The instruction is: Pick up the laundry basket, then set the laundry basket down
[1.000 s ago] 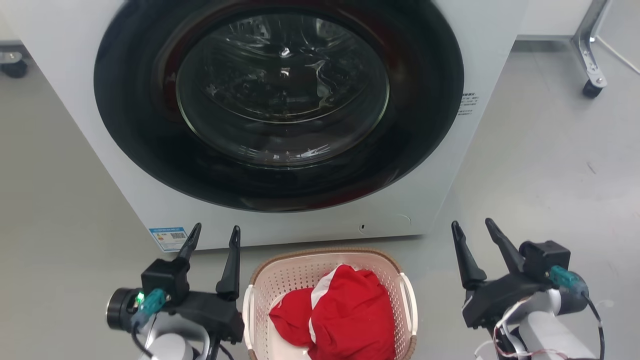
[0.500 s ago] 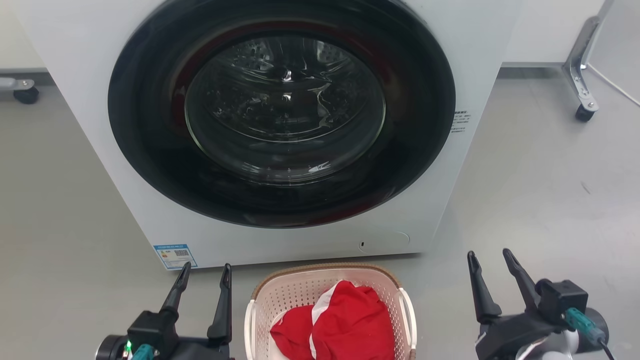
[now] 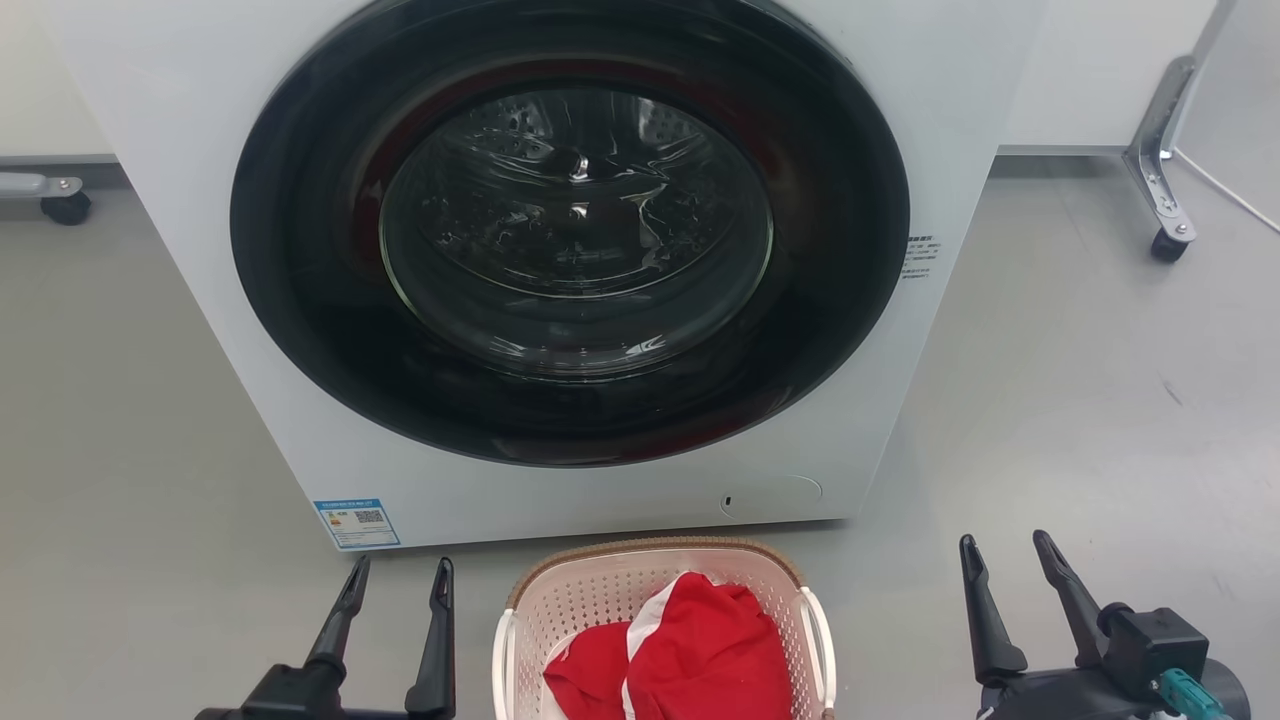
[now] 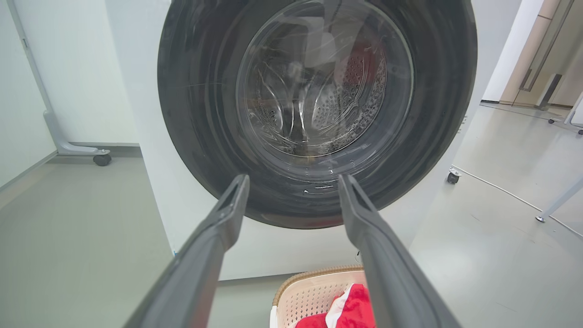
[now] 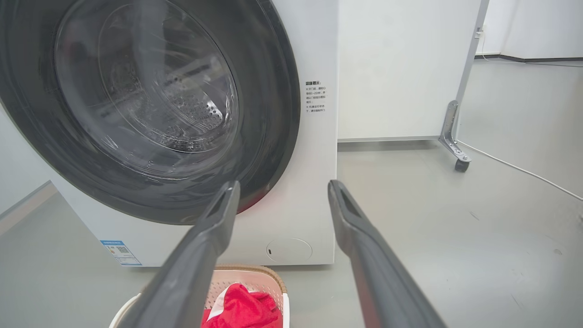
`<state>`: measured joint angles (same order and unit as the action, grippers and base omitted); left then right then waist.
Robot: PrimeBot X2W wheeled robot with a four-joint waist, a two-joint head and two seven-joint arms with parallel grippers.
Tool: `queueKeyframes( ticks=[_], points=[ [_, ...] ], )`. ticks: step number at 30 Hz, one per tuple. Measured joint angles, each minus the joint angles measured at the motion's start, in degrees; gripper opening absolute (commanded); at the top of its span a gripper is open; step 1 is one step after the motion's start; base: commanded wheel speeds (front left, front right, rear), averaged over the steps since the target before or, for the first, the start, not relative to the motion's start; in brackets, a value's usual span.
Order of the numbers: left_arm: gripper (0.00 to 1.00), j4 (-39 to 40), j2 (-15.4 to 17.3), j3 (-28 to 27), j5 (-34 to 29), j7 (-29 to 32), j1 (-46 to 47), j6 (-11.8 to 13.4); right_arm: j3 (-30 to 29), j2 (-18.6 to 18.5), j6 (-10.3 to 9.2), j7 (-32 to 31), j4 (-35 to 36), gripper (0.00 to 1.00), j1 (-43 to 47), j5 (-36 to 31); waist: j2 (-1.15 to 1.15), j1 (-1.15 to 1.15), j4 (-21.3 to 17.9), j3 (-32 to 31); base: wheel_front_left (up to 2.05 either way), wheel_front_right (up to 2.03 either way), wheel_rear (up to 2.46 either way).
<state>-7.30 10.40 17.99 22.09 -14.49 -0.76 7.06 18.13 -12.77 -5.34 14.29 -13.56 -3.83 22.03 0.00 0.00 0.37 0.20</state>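
The laundry basket point(image 3: 580, 605) stands on the floor point(image 3: 150, 420) just before the washer point(image 3: 950, 100), between the two grippers, its long axis running along the washer's front and a white handle point(image 3: 498, 660) on each side; the left gripper point(image 3: 400, 570), fingers spread and empty, lies nearer than the right gripper point(image 3: 1004, 545), likewise spread.

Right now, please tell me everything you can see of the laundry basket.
The laundry basket is pale pink-white plastic with perforated walls, a brown woven-look rim and white side handles. It sits upright in front of the washer, holding a red and white garment. The open left gripper and right gripper flank it without touching.
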Motion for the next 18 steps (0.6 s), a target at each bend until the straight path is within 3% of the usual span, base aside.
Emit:
queueKeyframes(
  ticks=[18],
  points=[
    [1.0,2.4,-0.6,-1.5,-1.7,0.9,-2.1,0.0,-2.1,-0.1,-0.73,0.0,4.0,1.0,3.0,-0.9,0.0,0.0,0.3,-0.3,0.0,0.0,0.0]
  ],
)
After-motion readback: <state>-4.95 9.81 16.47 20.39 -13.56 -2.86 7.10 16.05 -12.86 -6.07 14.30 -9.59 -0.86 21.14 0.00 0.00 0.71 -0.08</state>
